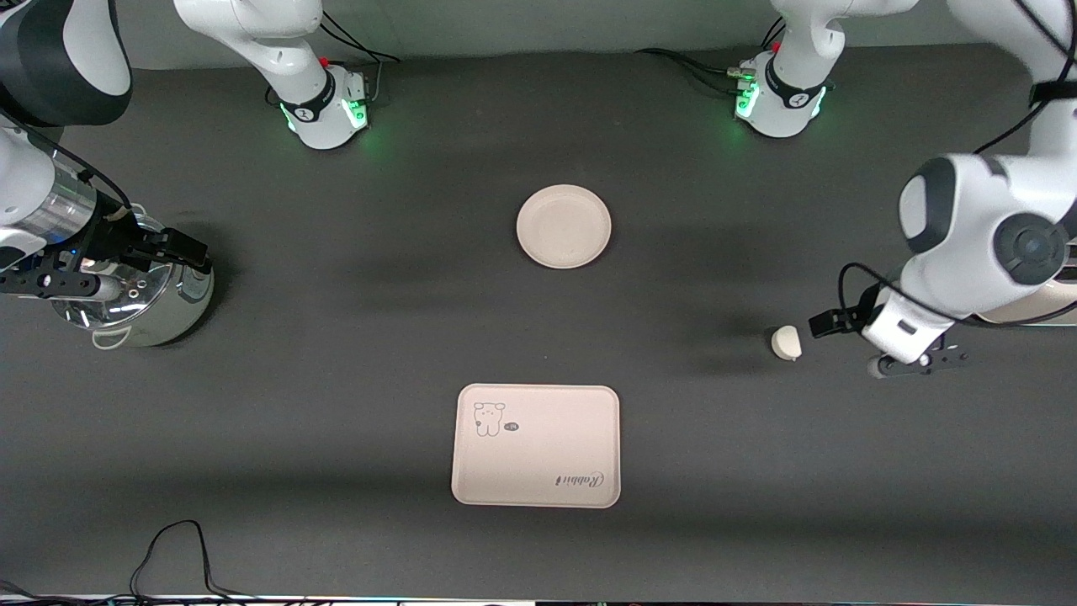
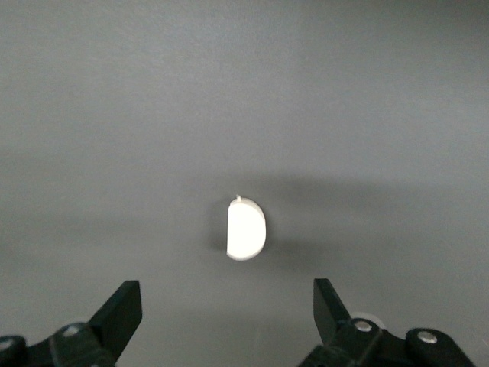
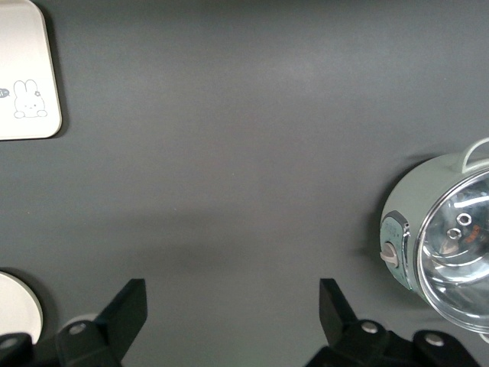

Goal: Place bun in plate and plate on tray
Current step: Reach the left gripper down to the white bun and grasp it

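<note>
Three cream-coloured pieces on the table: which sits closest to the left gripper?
The bun, the small rounded lump on the table right by the open left gripper. The round plate and rectangular tray lie mid-table.

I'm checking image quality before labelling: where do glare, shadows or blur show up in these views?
Front view: green base lights glow on the table; soft arm shadows fall beside the bun. Left wrist view: the bun is overexposed, its edges soft. Right wrist view: the pot's glass lid shows reflections; the tray print stays readable.
</note>
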Tool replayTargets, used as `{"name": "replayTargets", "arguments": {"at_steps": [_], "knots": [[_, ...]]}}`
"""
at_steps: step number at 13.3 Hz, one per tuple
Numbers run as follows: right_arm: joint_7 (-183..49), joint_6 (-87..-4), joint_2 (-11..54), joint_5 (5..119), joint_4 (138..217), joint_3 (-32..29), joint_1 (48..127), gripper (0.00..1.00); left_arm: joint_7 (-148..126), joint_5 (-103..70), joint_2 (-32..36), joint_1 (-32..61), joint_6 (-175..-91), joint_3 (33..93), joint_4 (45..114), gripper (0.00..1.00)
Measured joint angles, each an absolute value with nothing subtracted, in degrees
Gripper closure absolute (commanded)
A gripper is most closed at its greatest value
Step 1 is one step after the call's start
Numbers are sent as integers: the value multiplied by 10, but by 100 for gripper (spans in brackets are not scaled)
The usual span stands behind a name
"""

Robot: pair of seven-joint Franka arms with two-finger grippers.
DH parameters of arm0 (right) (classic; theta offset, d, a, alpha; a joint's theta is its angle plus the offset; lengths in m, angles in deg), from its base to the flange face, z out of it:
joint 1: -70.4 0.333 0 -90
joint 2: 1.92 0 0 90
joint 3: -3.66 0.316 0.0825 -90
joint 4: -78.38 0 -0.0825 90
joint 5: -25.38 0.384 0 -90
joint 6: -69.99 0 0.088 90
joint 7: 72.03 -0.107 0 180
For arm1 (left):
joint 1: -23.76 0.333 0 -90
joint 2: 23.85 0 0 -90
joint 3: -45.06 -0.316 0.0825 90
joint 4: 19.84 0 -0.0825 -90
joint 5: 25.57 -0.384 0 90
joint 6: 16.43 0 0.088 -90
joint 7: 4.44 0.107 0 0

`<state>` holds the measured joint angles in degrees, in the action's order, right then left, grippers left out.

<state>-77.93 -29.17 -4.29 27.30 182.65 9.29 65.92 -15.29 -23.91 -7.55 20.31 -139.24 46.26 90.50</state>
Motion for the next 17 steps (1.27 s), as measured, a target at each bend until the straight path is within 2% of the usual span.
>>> {"name": "replayTargets", "arguments": {"at_steps": [3, 5, 11, 14, 15, 16, 17], "knots": [[-779, -282, -58, 273, 1827, 119, 653, 0, -150, -239, -15, 203, -1498, 463, 942, 0], [-779, -270, -68, 273, 1832, 120, 651, 0, -150, -239, 6, 203, -1534, 463, 965, 0], [-779, -280, -69, 273, 1854, 113, 645, 0, -150, -221, 23, 202, -1552, 472, 997, 1], [-779, -284, -69, 273, 1860, 113, 645, 0, -150, -217, 28, 200, -1554, 479, 999, 4], [-779, -286, -69, 273, 1861, 113, 645, 0, -150, -217, 29, 200, -1556, 480, 1000, 10], [-779, -288, -69, 273, 1863, 114, 645, 0, -150, -217, 30, 200, -1558, 480, 1000, 30], [-779, -290, -69, 273, 1864, 114, 645, 0, -150, -217, 32, 200, -1561, 480, 1000, 54]]}}
